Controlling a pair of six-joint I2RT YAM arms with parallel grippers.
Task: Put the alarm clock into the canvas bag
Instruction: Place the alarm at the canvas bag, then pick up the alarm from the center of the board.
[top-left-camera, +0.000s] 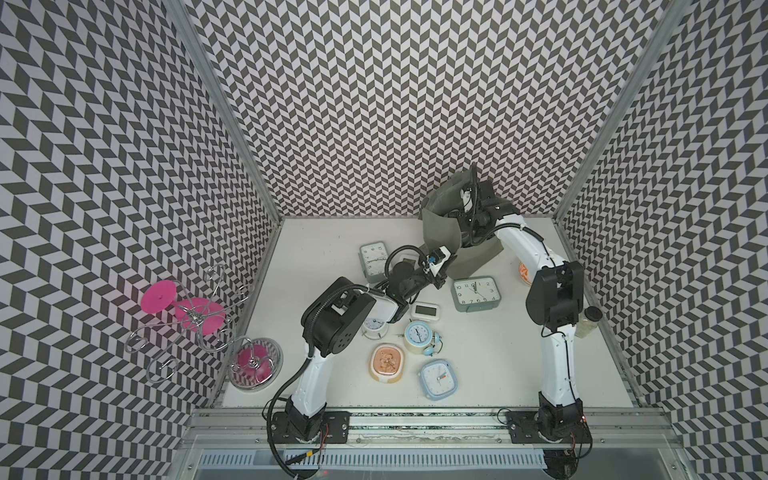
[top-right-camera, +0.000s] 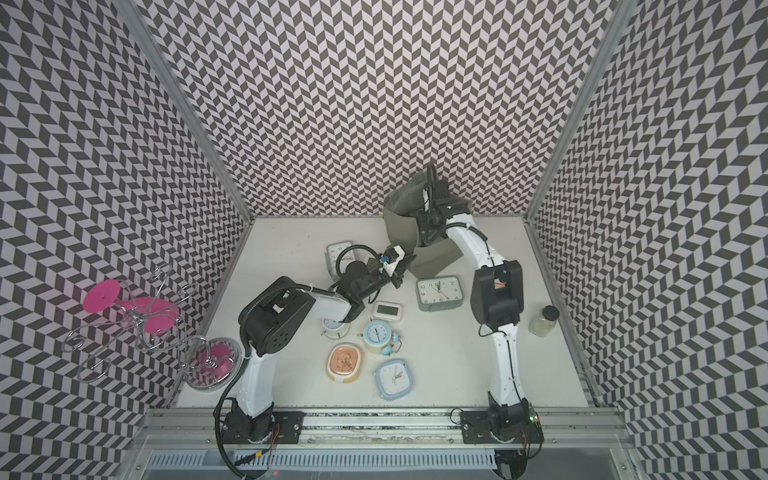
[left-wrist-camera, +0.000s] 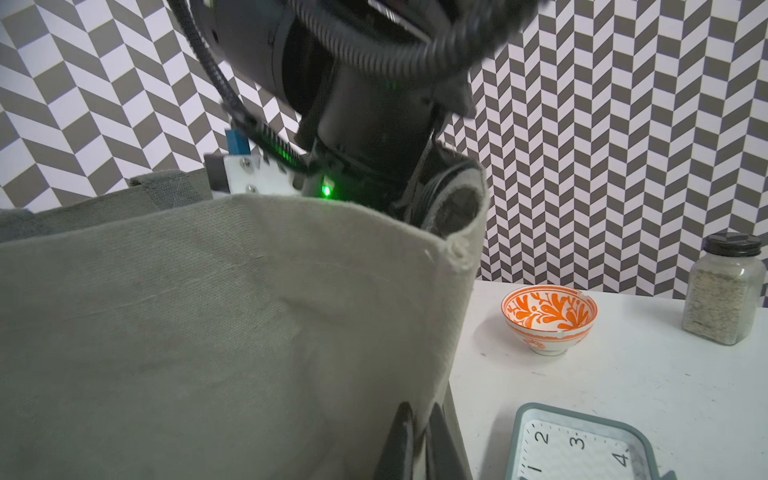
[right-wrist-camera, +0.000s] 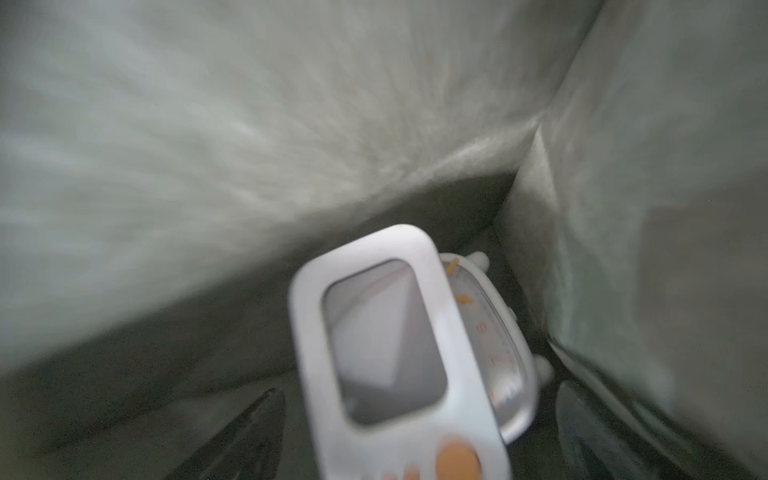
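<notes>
1. Right gripper (right-wrist-camera: 419, 395), jaws wide, empty, inside tall grey-green canvas bag (top-left-camera: 438, 226) at the far side
2. White rectangular digital alarm clock (right-wrist-camera: 386, 345) lies loose there, against another white clock (right-wrist-camera: 494, 332)
3. Left gripper (left-wrist-camera: 419, 411) pinches bag's near wall
4. Withdrawing could snag fabric, toppling bag

2, 3, 4 on clock dial (left-wrist-camera: 582, 459)

Orange-patterned bowl (left-wrist-camera: 548, 318) — lidded jar (left-wrist-camera: 725, 291) nearby
</notes>
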